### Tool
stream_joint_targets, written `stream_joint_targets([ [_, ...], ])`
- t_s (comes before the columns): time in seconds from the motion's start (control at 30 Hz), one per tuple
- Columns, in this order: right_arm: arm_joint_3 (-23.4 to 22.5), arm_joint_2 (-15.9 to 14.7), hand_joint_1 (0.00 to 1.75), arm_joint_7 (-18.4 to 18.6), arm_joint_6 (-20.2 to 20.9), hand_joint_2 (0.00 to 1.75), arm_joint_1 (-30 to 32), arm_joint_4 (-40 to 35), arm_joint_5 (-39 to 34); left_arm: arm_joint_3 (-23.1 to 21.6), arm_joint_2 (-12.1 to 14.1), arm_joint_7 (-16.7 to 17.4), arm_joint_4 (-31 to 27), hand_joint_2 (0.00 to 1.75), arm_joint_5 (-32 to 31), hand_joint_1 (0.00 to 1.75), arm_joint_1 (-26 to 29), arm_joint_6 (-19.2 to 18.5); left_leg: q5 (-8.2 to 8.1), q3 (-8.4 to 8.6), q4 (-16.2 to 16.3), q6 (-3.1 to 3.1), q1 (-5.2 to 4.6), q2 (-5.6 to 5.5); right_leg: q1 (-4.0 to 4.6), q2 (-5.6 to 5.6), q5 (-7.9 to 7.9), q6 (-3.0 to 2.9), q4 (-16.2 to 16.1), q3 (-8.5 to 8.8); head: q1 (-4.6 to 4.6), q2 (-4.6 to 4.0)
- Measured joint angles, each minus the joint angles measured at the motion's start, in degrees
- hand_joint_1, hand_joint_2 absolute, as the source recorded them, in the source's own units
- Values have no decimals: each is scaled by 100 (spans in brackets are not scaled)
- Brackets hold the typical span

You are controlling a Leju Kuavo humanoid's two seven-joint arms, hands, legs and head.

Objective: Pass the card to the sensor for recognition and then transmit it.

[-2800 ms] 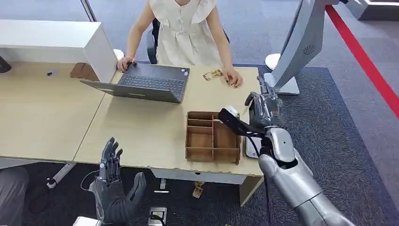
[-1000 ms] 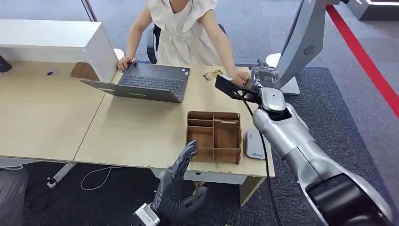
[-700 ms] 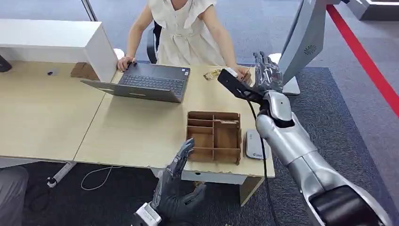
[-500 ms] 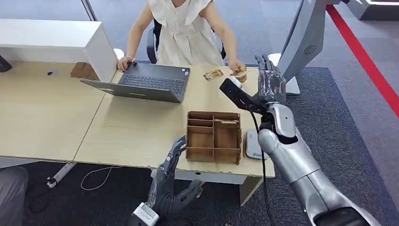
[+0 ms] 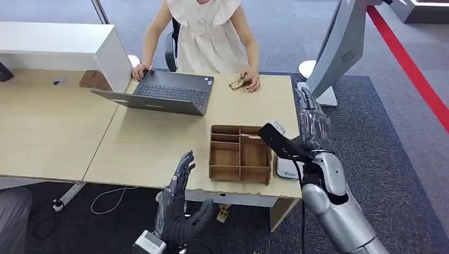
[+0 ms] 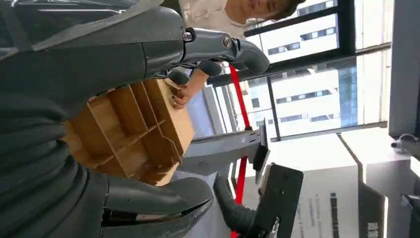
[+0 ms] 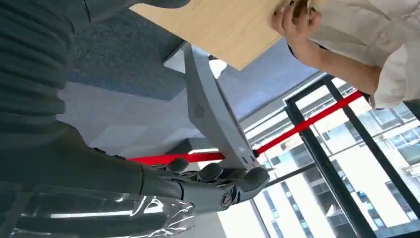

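A robot's right hand (image 5: 313, 127) hovers with fingers spread and nothing held, at three o'clock from a wooden tray (image 5: 239, 153). Its left hand (image 5: 179, 209) is spread with fingers up at the desk edge. At twelve o'clock, a person's hand (image 5: 249, 82) covers the card (image 5: 236, 83).

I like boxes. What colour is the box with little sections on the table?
Brown, like wood. The box shows best in the head view.

You see an open laptop (image 5: 164, 94) on the desk (image 5: 58, 132), a wooden compartment tray (image 5: 239, 154) nearer you, a person (image 5: 209, 34) seated behind.
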Motion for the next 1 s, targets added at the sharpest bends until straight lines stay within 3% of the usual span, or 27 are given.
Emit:
stream_joint_targets([
  [0.27, -28, -153, 0, 31, 190, 175, 207, -247, -31, -2, 33, 0, -70, 175, 85, 0, 27, -105, 0, -2, 0, 0, 0, 0, -1, 0, 0, 0, 0, 0, 2, 0],
  [0.5, 68, -120, 0, -15, 649, 175, 88, -81, 127, -2, 35, -81, -70, 175, 227, 0, 23, -295, 0, -8, -1, 0, 0, 0, 0, 0, 0, 0, 1, 0, 0, 0],
  [0.8, 393, 255, 0, -387, 820, 175, -317, 754, 83, -2, 11, -175, -37, 175, 321, 0, -14, -555, 1, -6, -1, 0, 2, 0, 1, -1, 0, 0, 4, -1, 0, 0],
  [1.0, 593, 492, 0, -441, 833, 175, -549, 1349, -37, 7, -20, -230, 35, 175, 376, 0, -25, -680, 1, -7, -1, 0, 1, -1, 0, -1, -1, 0, 3, -1, 2, 0],
])
